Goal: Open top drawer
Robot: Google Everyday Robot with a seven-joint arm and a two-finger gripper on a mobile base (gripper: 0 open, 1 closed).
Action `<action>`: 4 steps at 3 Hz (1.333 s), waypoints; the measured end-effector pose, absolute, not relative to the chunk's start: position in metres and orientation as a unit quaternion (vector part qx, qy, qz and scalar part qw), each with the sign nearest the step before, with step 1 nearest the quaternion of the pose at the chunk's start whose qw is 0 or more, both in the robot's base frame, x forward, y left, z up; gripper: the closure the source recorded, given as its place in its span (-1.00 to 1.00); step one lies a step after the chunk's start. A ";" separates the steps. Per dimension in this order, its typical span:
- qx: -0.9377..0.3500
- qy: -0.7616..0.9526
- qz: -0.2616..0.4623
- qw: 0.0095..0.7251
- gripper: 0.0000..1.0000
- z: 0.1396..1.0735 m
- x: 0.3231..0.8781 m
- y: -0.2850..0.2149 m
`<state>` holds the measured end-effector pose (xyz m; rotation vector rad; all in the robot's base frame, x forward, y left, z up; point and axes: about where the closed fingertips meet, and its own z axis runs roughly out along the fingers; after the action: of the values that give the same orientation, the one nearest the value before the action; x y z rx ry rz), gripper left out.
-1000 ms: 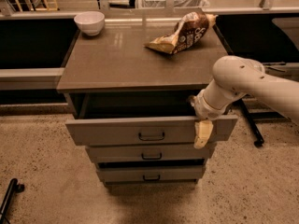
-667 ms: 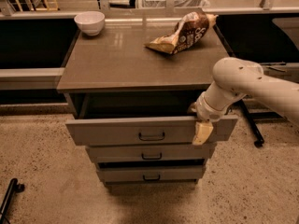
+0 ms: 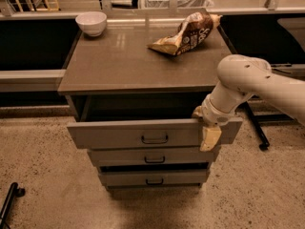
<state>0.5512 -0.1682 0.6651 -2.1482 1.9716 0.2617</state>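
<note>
The top drawer (image 3: 119,133) of the grey-brown cabinet is pulled partway out, and its dark inside shows under the cabinet top. Its small dark handle (image 3: 154,139) sits in the centre of the flat front. My gripper (image 3: 205,128) is at the right part of the drawer front's upper edge. One cream finger (image 3: 210,138) hangs down in front of the drawer front and the other reaches behind the edge, and the gripper is closing on the front panel. My white arm comes in from the right.
Two lower drawers (image 3: 153,159) (image 3: 153,179) sit below; a dark gap shows above the lowest. On the cabinet top (image 3: 119,61) stand a white bowl (image 3: 92,22) at the back left and a crumpled chip bag (image 3: 187,33) at the back right. A dark stand leg (image 3: 255,128) is on the floor to the right.
</note>
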 end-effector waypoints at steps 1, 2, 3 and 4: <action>-0.743 0.652 0.128 0.074 0.09 0.668 0.517 -0.166; -0.743 0.651 0.142 0.067 0.18 0.671 0.509 -0.169; -0.743 0.651 0.142 0.067 0.28 0.672 0.510 -0.168; -0.753 0.638 0.132 0.087 0.10 0.706 0.503 -0.169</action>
<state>0.5033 -0.1692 0.7065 -2.2433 1.9009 0.3944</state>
